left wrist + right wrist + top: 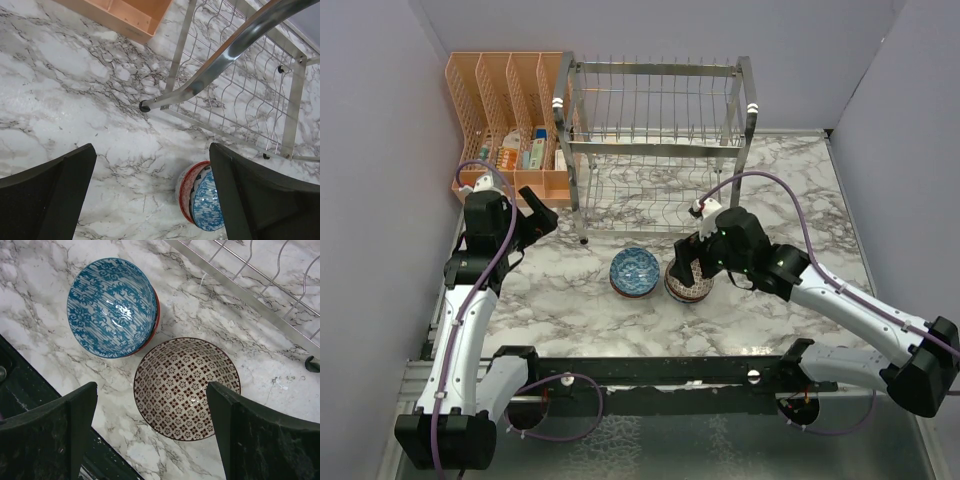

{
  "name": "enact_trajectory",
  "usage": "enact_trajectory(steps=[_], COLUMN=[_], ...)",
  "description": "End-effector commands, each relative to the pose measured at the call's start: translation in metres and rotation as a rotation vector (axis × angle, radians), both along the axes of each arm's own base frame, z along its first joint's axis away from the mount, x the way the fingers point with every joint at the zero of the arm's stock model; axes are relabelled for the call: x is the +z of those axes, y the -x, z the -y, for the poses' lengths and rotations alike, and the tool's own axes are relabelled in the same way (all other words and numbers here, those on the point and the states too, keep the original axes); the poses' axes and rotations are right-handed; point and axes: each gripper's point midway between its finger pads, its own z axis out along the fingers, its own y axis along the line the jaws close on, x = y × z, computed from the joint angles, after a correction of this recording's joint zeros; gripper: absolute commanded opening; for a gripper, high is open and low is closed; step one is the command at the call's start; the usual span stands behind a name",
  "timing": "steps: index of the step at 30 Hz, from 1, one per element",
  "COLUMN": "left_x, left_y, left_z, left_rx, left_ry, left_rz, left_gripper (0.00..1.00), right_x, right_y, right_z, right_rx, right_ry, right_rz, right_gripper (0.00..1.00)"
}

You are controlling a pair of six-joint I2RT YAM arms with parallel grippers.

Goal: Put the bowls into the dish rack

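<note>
Bowls stand side by side on the marble in front of the dish rack (660, 140). The blue-patterned bowl (635, 270) (112, 305) is nested in a red-rimmed bowl (187, 187). To its right stands a bowl with a dark reddish lattice inside (187, 387) (688, 290). My right gripper (151, 392) (686, 262) hovers open just above the lattice bowl, its right finger over the rim, holding nothing. Near the rack's front left leg (145, 106), my left gripper (535, 222) (152, 195) is open and empty. In its view the blue bowl (207, 205) shows beside the right finger.
An orange mesh organiser (510, 110) with small packets stands at the back left, beside the rack. The rack's lower wire shelf (240, 100) (250, 285) lies just behind the bowls. Grey walls enclose the table on three sides. A black rail (670, 370) runs along the near edge.
</note>
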Motion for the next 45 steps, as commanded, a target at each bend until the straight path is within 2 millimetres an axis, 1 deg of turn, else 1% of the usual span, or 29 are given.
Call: enact_trajectory(steps=[1,8,10,15,18,21,27,34,38,41,45], left_x=[0.014,0.008,0.003,-0.019,-0.027,-0.032,-0.028,-0.035,-0.038,-0.037,-0.037], left_y=[-0.004,-0.009,-0.009,-0.009,-0.007,-0.005,-0.004,-0.003,-0.003,-0.004,-0.004], left_z=[-0.006,0.008,0.012,0.005,0.001,-0.001,0.0,-0.003,-0.003,-0.004,-0.005], left_rx=[0.029,-0.109,-0.14,-0.108,-0.092,-0.089,-0.102,-0.091,-0.095,-0.094,-0.09], left_ry=[-0.013,-0.044,-0.051,-0.071,-0.086,-0.096,-0.107,-0.121,-0.119,-0.124,-0.128], left_rz=[0.043,0.1,0.11,0.085,0.069,0.063,0.067,0.056,0.046,0.048,0.047], left_gripper=[0.99,0.99,0.99,0.99,0.99,0.99,0.99,0.99,0.99,0.99,0.99], right_x=[-0.007,-0.013,-0.015,-0.028,-0.036,-0.043,-0.049,-0.068,-0.076,-0.081,-0.082], right_y=[-0.002,-0.006,-0.006,-0.005,-0.003,-0.001,0.008,0.016,0.019,0.021,0.023], right_z=[0.001,0.007,0.008,0.01,0.007,0.001,-0.016,-0.022,-0.026,-0.029,-0.031], right_rx=[-0.018,-0.06,-0.071,-0.081,-0.069,-0.048,0.019,0.052,0.076,0.095,0.107], right_ry=[0.032,0.06,0.068,0.095,0.091,0.089,0.069,0.102,0.11,0.122,0.122], right_rz=[-0.007,-0.016,-0.023,-0.06,-0.078,-0.108,-0.135,-0.174,-0.195,-0.212,-0.216], right_gripper=[0.9,0.9,0.88,0.86,0.85,0.84,0.81,0.8,0.75,0.7,0.61])
